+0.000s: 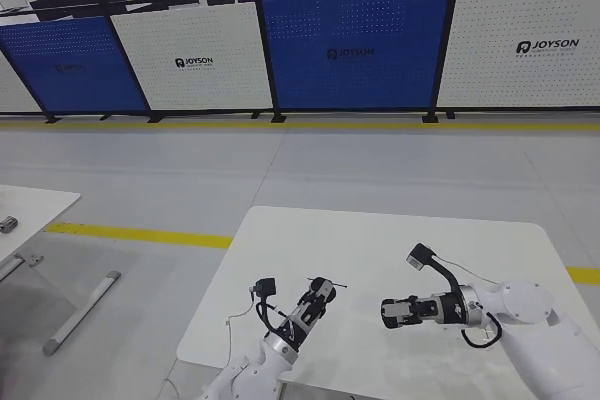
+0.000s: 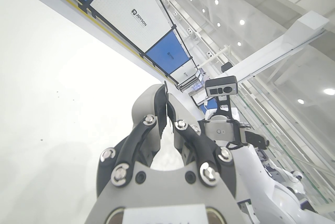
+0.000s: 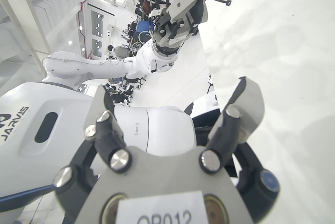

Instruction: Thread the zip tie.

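Zip tie: a thin black strip (image 3: pixel 219 0), held over the tabletop (image 1: pixel 380 240). It is near the edge closest to the robot, toward that edge's left corner. It looks straight, with no loop in it. One end sticks out sideways toward the other arm, and that end seems to have a small lump on it.
Left gripper: the left gripper (image 2: pixel 165 95) has its jaws pressed together, pinching the zip tie between the black pads.
Right gripper: the right gripper (image 1: pixel 387 312) has its jaws spread wide with nothing in them. It sits over the same near edge, closer to the middle. It points at the left gripper but is apart from the tie.
Step in hand: I think the tie is picked up and held out, and the empty gripper is lining up to take the free end. The threading is not yet done.
Next move: the right gripper needs to come close and pinch the free end softly. Then the tail must be bent round and poked into the tiny hole. The strip is thin and bendy, so the aim has to be very careful.
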Robot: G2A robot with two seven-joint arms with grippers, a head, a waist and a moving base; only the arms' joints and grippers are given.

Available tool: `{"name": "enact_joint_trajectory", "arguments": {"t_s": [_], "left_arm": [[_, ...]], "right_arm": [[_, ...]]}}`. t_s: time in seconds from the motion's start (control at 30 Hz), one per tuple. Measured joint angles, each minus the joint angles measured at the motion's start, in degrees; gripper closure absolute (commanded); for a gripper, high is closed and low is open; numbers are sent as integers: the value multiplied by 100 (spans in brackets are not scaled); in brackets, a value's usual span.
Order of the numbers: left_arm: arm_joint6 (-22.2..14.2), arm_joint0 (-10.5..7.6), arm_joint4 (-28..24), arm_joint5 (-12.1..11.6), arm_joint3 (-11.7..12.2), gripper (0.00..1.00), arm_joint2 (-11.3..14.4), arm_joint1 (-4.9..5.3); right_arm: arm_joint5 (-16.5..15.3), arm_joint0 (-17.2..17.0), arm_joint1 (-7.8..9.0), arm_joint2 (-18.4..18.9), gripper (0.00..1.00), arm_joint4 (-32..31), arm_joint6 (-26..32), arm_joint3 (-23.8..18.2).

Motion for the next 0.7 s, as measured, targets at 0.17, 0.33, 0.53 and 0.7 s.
{"name": "enact_joint_trajectory", "arguments": {"t_s": [0.17, 0.33, 0.53, 0.7], "left_arm": [[2, -1, 4, 3, 2, 100, 2, 0], [-312, -15, -44, -40, 125, 100, -43, 18], [-1090, 141, -341, -714, 151, 100, -389, 125], [-1688, 239, -870, -788, -13, 100, -662, 191]], "right_arm": [[0, 0, 0, 0, 0, 0, 0, 0], [0, 0, 0, 0, 0, 0, 0, 0], [0, 0, 0, 0, 0, 0, 0, 0], [0, 0, 0, 0, 0, 0, 0, 0]]}}
